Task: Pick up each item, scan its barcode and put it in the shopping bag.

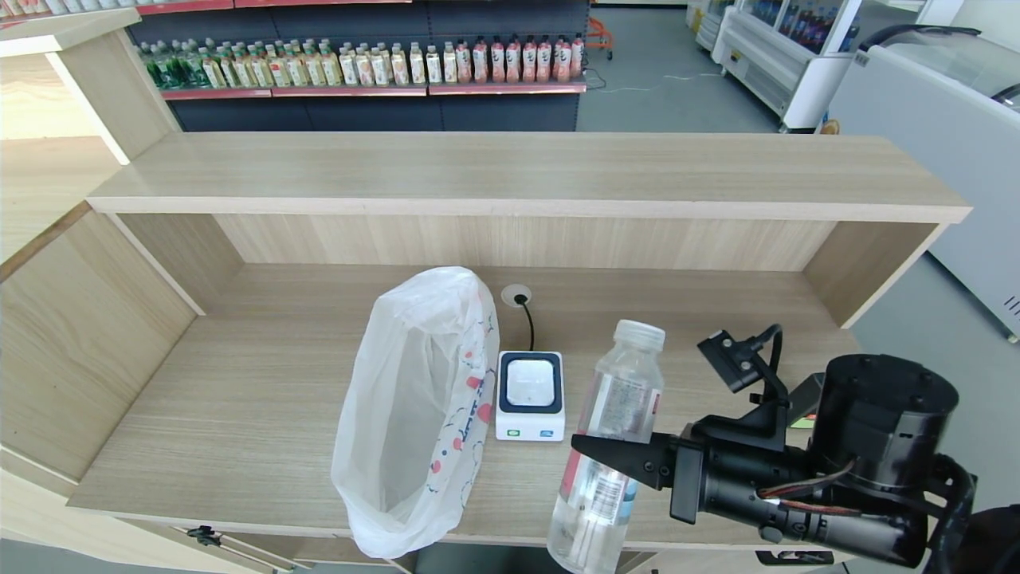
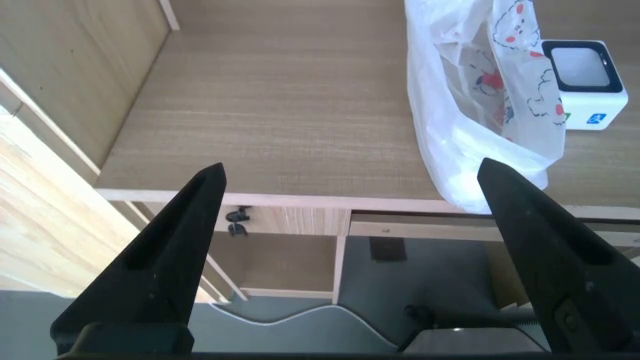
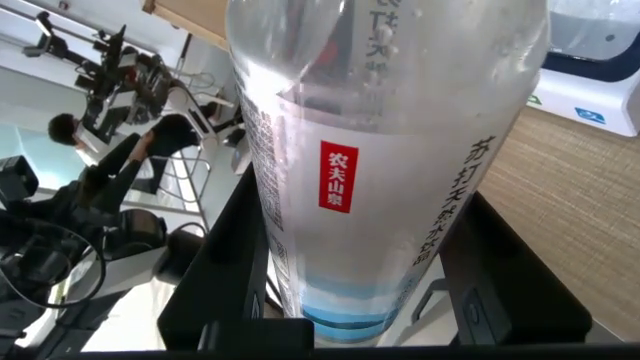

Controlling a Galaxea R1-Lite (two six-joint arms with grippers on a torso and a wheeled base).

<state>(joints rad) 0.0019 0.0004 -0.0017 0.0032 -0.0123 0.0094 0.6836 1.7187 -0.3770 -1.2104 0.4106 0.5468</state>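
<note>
One wooden counter (image 1: 239,383) carries everything you are working with. On it the shopping bag (image 1: 414,406) stands slumped, its mouth gaping up and toward you. I judge it stands that way so an item can be dropped in from above without a second hand holding it open.

Your right gripper (image 1: 603,461) reaches in from the right and is clamped across the lower half of the water bottle (image 1: 621,399). The bottle hangs in the air, cap up and leaning a little, to the right of the scanner (image 1: 530,395) and nearer you. Gripping low leaves most of the label bare, which probably matters because the barcode has to face the scanner's window.

The scanner sits just beside the bag's right flank with its window up, so the trip from scan to bag is short. Its cable (image 1: 526,323) runs back to a round port in the counter.

Your right wrist view adds what the head view hides: both fingers pressed to the bottle's sides, with a red patch on the label between them. Your left wrist view shows the left gripper (image 2: 350,265), fingers wide apart and holding nothing, off the counter's front edge near the bag.
</note>
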